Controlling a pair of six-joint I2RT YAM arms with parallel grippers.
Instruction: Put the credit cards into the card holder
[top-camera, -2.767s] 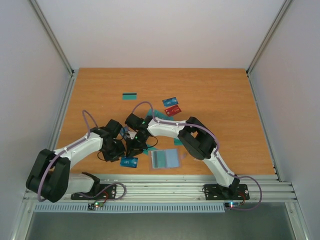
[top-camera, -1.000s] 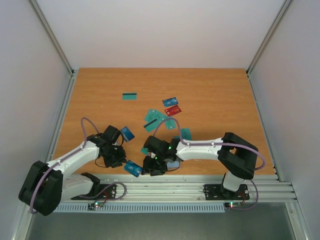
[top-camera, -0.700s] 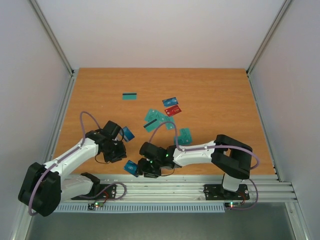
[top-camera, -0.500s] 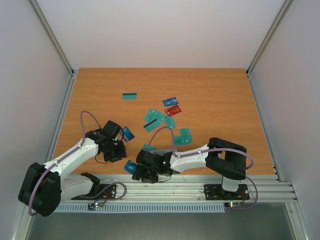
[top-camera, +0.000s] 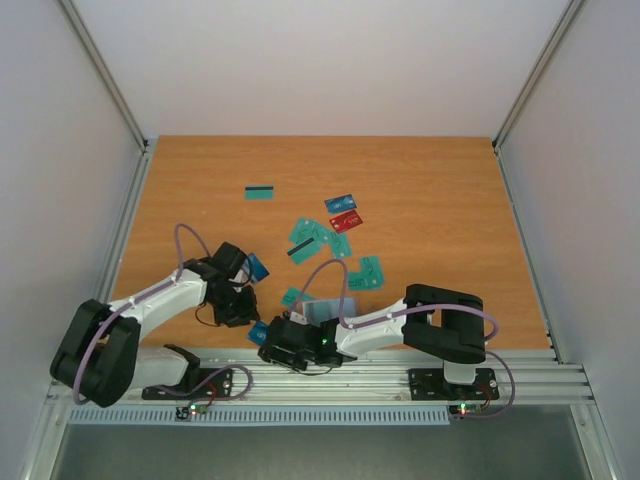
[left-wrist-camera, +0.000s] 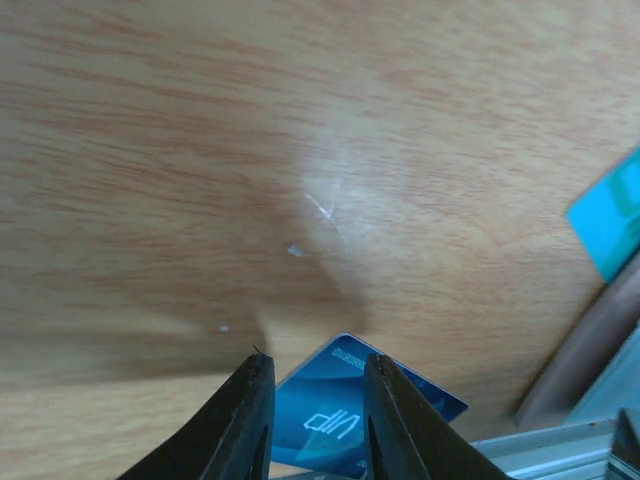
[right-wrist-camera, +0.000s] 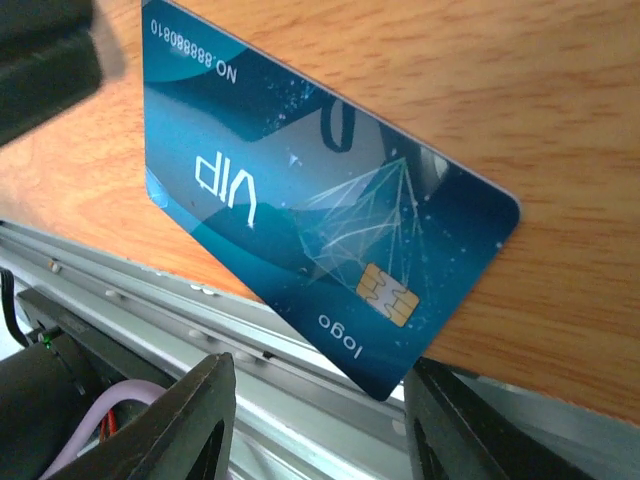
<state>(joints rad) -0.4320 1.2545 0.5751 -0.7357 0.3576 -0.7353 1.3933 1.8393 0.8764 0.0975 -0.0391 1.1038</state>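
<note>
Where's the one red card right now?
In the top view, the red card lies near the middle of the table, just beside a blue card, with teal cards to its left.

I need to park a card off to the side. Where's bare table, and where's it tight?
Bare table: the far strip behind the striped teal card, and the right side from the card cluster to the right rail. Tight: the near middle, where the left gripper and right gripper meet at the blue card on the front edge.
</note>
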